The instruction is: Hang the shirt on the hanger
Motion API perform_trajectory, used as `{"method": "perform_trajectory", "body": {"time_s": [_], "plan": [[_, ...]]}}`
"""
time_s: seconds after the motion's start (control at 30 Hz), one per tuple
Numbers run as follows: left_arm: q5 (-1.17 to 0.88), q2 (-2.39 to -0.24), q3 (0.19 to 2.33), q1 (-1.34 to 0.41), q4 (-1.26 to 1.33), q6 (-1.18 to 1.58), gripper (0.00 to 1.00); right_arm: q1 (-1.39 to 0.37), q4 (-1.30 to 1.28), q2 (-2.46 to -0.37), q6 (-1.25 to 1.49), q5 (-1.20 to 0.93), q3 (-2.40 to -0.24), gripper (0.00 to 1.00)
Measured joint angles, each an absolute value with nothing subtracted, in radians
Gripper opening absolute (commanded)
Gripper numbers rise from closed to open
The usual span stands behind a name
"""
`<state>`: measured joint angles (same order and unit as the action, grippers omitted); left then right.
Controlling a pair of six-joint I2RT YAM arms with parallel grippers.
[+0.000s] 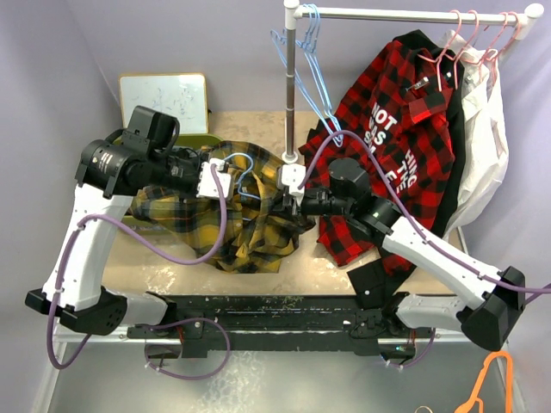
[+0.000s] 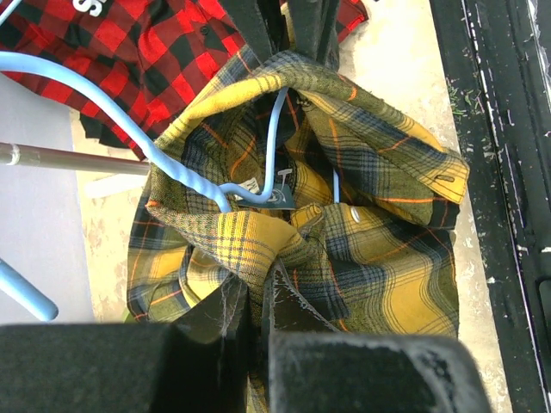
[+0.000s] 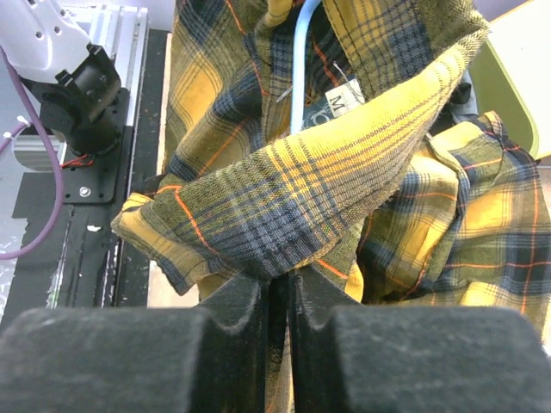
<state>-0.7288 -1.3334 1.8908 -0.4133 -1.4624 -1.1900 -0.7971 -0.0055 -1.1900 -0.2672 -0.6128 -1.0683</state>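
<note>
The yellow-and-navy plaid shirt [image 1: 254,225] hangs bunched between my two grippers above the table's middle. A light-blue wire hanger [image 1: 245,175] sits inside its collar opening; it also shows in the left wrist view [image 2: 219,185] and the right wrist view [image 3: 301,77]. My left gripper [image 1: 225,182] is shut on a fold of the shirt [image 2: 250,249] at its left side. My right gripper [image 1: 287,205] is shut on the shirt's edge [image 3: 293,206] at its right side. Most of the hanger is hidden by cloth.
A white clothes rack [image 1: 405,15] stands at the back with spare light-blue hangers [image 1: 303,64], pink hangers [image 1: 469,43], a red-and-black checked shirt [image 1: 396,146] and a white garment [image 1: 482,146]. A whiteboard [image 1: 164,101] leans at back left. An orange hanger [image 1: 491,383] lies at bottom right.
</note>
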Motion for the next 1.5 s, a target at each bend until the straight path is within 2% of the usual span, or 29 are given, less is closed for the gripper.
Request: {"method": "perform_trajectory", "body": {"time_s": [0.03,0.17,0.3,0.4,0.5,0.53,0.57,0.6,0.63,0.67,0.87,1.13,1.27,1.5], "plan": [[-0.729,-1.336,1.893,-0.413,-1.464,-1.19,0.0,-0.796,-0.001,-1.193,-0.261,-0.619,-1.068,0.0],[-0.73,-1.338,1.895,-0.413,-1.469,-1.189,0.0,-0.788,0.007,-1.201,-0.245,-0.618,-1.069,0.0],[-0.718,-1.339,1.895,-0.413,-1.455,-1.158,0.25,-0.788,0.017,-1.198,-0.2,-0.586,-1.066,0.0],[-0.669,-1.34,1.893,-0.416,-1.41,-1.105,0.37,-0.793,0.026,-1.165,-0.131,-0.537,-1.032,0.0],[-0.572,-1.338,1.882,-0.416,-1.374,-1.061,0.42,-0.795,-0.004,-1.094,-0.047,-0.479,-0.981,0.0],[-0.546,-1.337,1.875,-0.416,-1.367,-1.052,0.55,-0.795,-0.016,-1.064,-0.019,-0.462,-0.961,0.0],[-0.519,-1.336,1.866,-0.416,-1.361,-1.042,0.61,-0.796,-0.024,-1.033,0.009,-0.451,-0.941,0.0],[-0.492,-1.335,1.86,-0.416,-1.356,-1.035,0.73,-0.796,-0.032,-1.002,0.036,-0.433,-0.921,0.0],[-0.469,-1.335,1.855,-0.416,-1.354,-1.027,0.95,-0.796,-0.045,-0.969,0.063,-0.421,-0.9,0.0],[-0.455,-1.336,1.853,-0.416,-1.355,-1.022,1.0,-0.797,-0.054,-0.942,0.085,-0.406,-0.884,0.0],[-0.451,-1.34,1.877,-0.419,-1.386,-0.985,0.99,-0.798,-0.159,-0.842,0.214,-0.333,-0.848,0.0],[-0.477,-1.335,2.094,-0.428,-1.368,-0.854,0.99,-0.797,-0.302,-0.648,0.377,-0.252,-0.766,0.0],[-0.296,-1.309,2.103,-0.426,-1.217,-0.701,0.99,-0.798,-0.387,-0.545,0.488,-0.186,-0.743,0.0],[0.229,-1.337,2.063,-0.416,-0.894,-0.327,0.99,-0.798,-0.544,-0.486,0.692,0.082,-0.744,0.0]]}}
